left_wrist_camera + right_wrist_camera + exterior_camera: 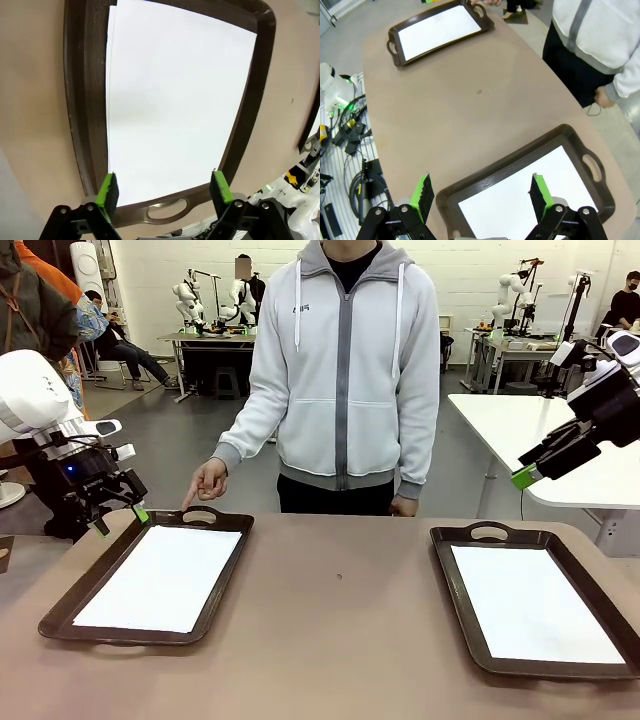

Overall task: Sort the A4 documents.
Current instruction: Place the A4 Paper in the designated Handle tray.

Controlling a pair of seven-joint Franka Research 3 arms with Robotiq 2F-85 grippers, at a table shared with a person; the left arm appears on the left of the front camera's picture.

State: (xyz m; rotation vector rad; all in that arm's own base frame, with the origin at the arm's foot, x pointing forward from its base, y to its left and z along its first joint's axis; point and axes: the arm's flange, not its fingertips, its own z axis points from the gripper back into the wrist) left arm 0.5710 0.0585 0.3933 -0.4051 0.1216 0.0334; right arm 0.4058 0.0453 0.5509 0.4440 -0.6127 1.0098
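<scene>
White A4 documents (160,578) lie in the left dark brown tray (66,608), and another white sheet (530,602) lies in the right tray (452,602). My left gripper (121,520) hovers open over the near end of the left tray. In the left wrist view its gripper (164,188) holds nothing, and the paper (175,100) below shows two slightly offset edges. My right gripper (527,475) hangs open, high above the right tray's near part. In the right wrist view it (481,194) is empty above the sheet (520,202).
A person in a grey hoodie stands at the far side of the table. One hand (207,483) points a finger down at the left tray's far handle (200,515). The brown tabletop (340,580) lies bare between the trays. A white table (520,430) stands behind on the right.
</scene>
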